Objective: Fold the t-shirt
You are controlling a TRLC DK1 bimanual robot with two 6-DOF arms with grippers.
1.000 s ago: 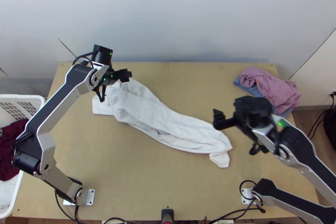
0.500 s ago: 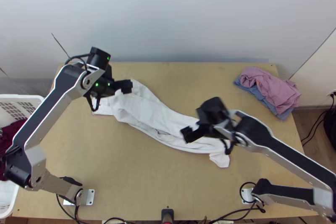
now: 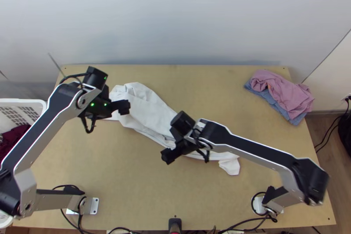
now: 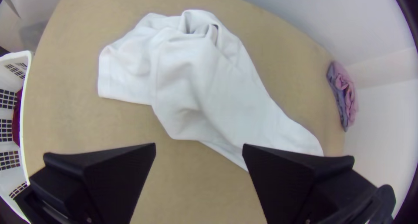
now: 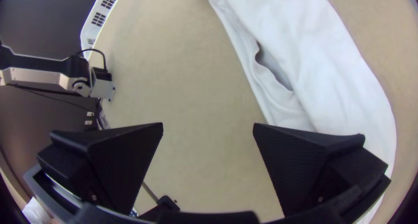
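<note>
Spreading seems in hand: the t-shirt point(image 3: 148, 112) lies bunched. Left gripper point(image 4: 199, 148) and right gripper point(image 5: 209, 125) stand wide and empty; next, pinch its near edge and unfurl it.

Left end effector point(image 3: 108, 119), spread wide; right end effector point(image 3: 187, 157), spread wide
</note>
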